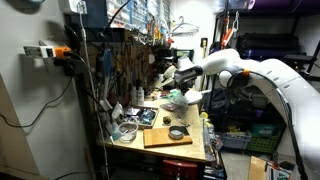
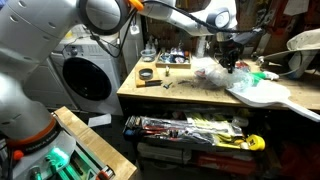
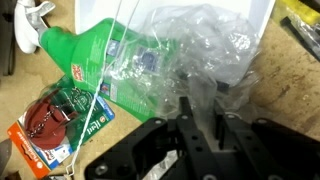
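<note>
My gripper [image 3: 201,108] points down over a wooden workbench [image 3: 285,85], and its black fingers are close together on a crumpled clear plastic bag [image 3: 195,50]. A green spray bottle [image 3: 105,60] with a white trigger lies partly under the plastic to the left. A red and orange packet [image 3: 48,128] lies beside the bottle. In both exterior views the gripper [image 1: 178,86] [image 2: 228,58] sits at the plastic bag [image 1: 177,98] [image 2: 208,68] in the middle of the bench.
A wooden board [image 1: 165,138] with a black tape roll [image 1: 177,132] lies near the bench edge. A pegboard wall of tools [image 1: 130,55] stands behind the bench. A white dustpan [image 2: 262,92] overhangs the bench edge. A washing machine [image 2: 85,75] and a tool drawer [image 2: 190,128] stand below.
</note>
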`<state>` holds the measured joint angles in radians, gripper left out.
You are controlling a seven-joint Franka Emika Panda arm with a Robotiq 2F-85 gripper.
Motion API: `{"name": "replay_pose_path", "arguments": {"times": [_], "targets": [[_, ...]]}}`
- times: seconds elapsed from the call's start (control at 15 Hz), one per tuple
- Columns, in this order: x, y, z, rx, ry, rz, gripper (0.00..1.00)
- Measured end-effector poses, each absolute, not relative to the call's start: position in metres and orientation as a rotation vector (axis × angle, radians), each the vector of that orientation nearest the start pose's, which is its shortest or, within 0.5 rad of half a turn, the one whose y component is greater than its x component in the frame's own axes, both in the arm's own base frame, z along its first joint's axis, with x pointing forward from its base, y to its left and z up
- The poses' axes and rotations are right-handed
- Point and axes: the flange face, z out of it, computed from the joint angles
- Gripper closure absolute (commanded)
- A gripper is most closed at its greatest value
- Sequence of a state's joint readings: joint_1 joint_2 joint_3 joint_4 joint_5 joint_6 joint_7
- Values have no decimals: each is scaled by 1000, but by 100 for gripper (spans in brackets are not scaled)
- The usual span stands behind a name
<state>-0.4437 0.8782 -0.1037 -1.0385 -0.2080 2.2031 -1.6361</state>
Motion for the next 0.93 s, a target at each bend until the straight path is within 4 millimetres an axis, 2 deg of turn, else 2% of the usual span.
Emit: {"name": "replay_pose_path", "arguments": {"times": [0.27,0.47,0.93], "targets": [[695,-396,355,-2853,-1990,202,100],[692,-393,371,-2871,-1883,217,100],[673,-361,438,-2865,-1491,160,100]]}}
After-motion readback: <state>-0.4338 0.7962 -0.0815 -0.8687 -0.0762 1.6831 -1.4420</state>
